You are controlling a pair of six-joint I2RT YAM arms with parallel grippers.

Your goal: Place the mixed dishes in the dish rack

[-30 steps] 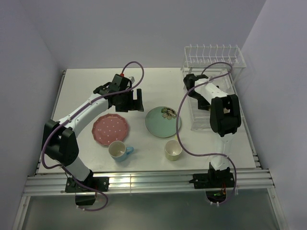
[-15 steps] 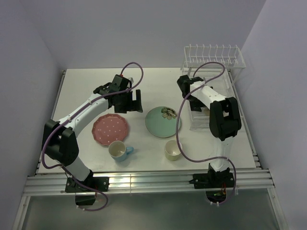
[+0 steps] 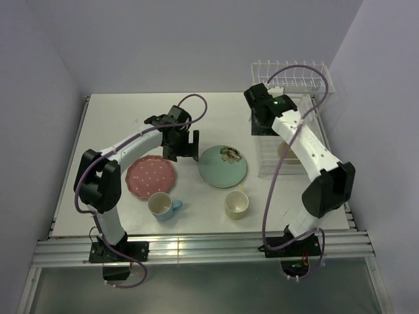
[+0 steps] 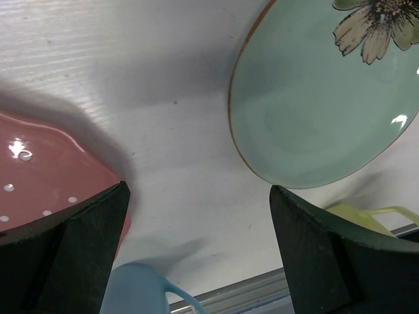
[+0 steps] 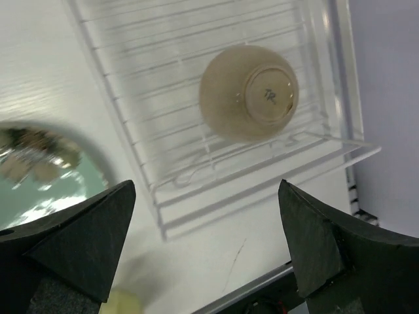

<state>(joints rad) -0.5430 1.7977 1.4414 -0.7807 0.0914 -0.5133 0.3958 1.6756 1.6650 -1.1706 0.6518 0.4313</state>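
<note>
The cream bowl lies upside down in the lower tray of the white wire dish rack. My right gripper hangs open and empty above the tray's left side. On the table lie the mint-green flowered plate and the pink dotted plate. Nearer stand the blue mug and the pale yellow-green mug. My left gripper is open and empty, over the bare strip between the pink plate and the green plate.
The rack's raised slotted holder stands at the back right against the wall. Walls close in on the left, back and right. A metal rail runs along the near edge. My right arm's cable loops over the table's right part.
My right gripper has opened fully and drawn back up and left out of the rack tray, leaving the bowl there. My left gripper has lowered towards the gap between the plates.
</note>
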